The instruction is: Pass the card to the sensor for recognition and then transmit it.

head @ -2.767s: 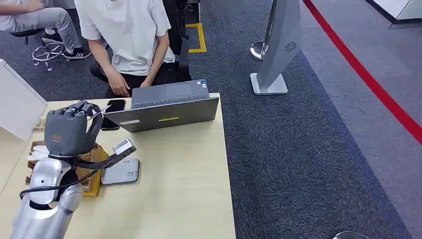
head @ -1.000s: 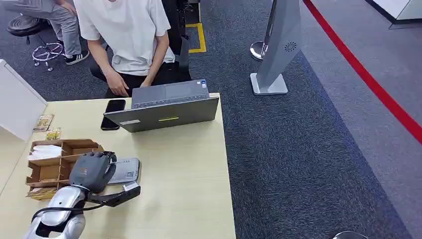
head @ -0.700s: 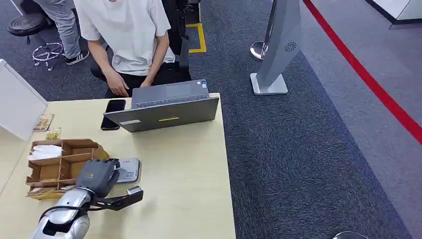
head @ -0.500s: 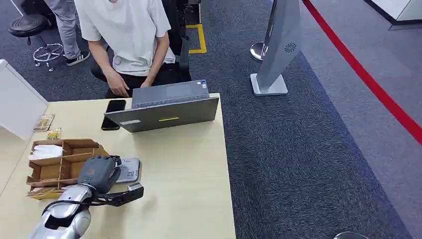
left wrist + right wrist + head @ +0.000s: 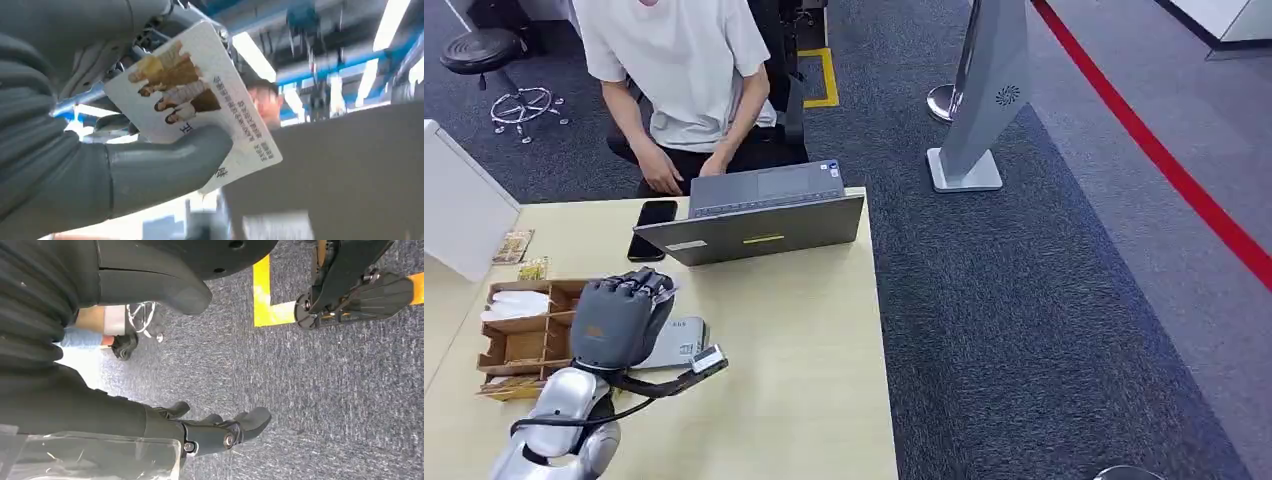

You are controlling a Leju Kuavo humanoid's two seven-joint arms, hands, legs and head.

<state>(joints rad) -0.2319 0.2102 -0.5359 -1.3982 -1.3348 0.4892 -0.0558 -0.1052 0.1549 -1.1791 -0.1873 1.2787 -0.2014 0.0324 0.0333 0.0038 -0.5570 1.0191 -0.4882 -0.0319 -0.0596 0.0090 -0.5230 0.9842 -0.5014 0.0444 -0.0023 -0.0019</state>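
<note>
card point(image 5: 200, 102) is found clamped in the left hand point(image 5: 616, 320), pressed between the thick thumb lying across its printed face and the darker fingers behind it; we judge this flat pinch is chosen so that most of the card stands out past the hand, free to be presented. in the head view the hand is raised above the table point(image 5: 804, 380), its back toward the camera and fingers curled together, directly over the near part of the sensor point(image 5: 679, 343), a flat pale grey pad lying on the table just beside the wooden organiser point(image 5: 519, 345). we cannot tell from these views whether the card is touching the sensor; the hand appears to be held above it and hides part of it. the wrist view looks upward past the card toward the back of the laptop point(image 5: 754, 225) and the person point(image 5: 686, 70) seated behind it, which suggests the card is tilted with its free end toward that person. we judge the hand's position consistent with the reading step being done or nearly done, with delivery across the table outstanding.

the right hand point(image 5: 220, 432) hangs beside the body above the carpet, fingers loosely apart and holding nothing; it has no role at this stage.

a phone point(image 5: 650, 227) lies by the laptop, just beyond the fingertips of the left hand.

risk noted: the thumb covers only one corner region, so a quick swing could let the card slip.
</note>
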